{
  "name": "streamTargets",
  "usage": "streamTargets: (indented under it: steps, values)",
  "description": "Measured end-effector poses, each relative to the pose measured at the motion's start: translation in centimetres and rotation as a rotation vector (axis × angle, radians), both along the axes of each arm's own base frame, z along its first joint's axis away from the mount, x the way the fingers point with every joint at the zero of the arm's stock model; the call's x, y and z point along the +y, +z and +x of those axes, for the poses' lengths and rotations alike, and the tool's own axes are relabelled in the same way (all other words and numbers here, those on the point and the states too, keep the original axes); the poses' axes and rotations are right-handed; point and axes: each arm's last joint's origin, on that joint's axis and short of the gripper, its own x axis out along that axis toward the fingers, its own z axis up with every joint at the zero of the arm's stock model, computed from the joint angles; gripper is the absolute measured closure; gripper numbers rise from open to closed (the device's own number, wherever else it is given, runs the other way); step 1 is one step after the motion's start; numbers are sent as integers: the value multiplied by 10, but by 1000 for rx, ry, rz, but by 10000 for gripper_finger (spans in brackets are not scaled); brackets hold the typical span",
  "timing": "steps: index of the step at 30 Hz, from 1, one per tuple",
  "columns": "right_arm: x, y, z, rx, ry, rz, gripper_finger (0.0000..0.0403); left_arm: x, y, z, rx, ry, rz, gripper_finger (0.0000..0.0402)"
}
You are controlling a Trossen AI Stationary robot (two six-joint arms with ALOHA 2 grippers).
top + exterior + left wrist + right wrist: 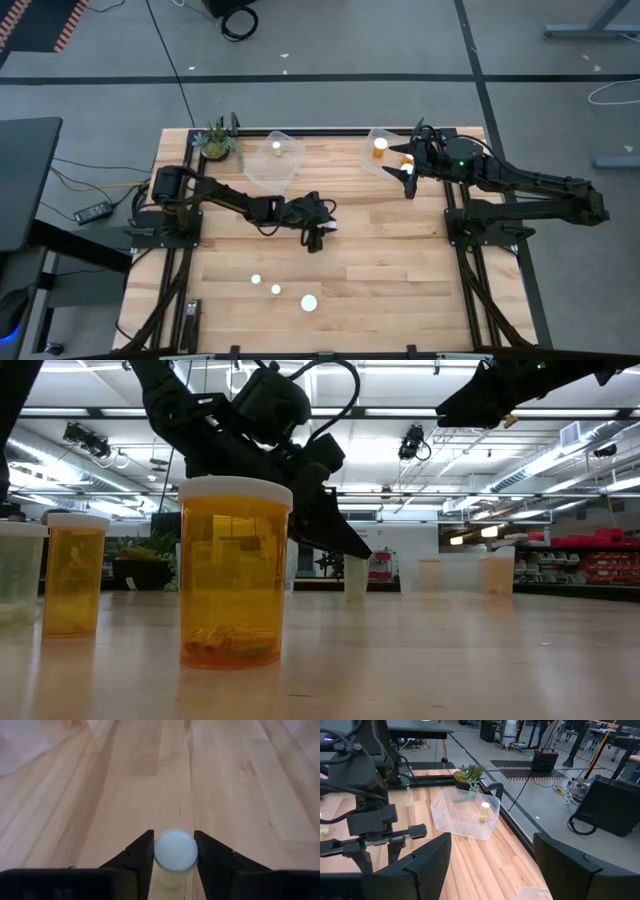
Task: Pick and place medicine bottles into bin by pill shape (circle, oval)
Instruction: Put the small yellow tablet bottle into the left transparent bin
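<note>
My left gripper (315, 238) is at the table's middle, shut on a white-capped medicine bottle (175, 854). My right gripper (408, 180) is open and empty, hovering at the near edge of the right clear bin (385, 155), which holds three bottles (380, 145). The left clear bin (272, 160) holds one bottle (276, 147). Three more bottles (276, 289) stand upright on their bases near the table's front; in the low view the closest (235, 570) shows an amber body with pills at its bottom. My left gripper pinches the bottle's white cap (159, 851) between its two fingers, one on each side. The fingers come from above, slanting down. The bottle stays upright; I cannot tell whether its base is on the table.
A green potted plant (218, 140) stands at the far left corner, beside the left bin. Bare wood lies between the two bins and the three front bottles. The arm bases stand at the table's left and right edges.
</note>
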Motion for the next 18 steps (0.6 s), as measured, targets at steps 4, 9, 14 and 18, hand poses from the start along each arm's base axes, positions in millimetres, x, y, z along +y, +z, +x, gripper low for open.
streamTargets:
  steps: [4,9,14,18]
  values:
    - [0,0,0,0,0,0,116,7,10,-3,2,19,0,280]
    - [0,0,0,2,0,1,116,21,34,-11,-22,47,20,270]
    - [0,0,0,4,0,1,116,45,60,-26,-23,104,46,270]
    - [0,-1,0,11,0,3,116,69,74,-38,-19,170,61,277]
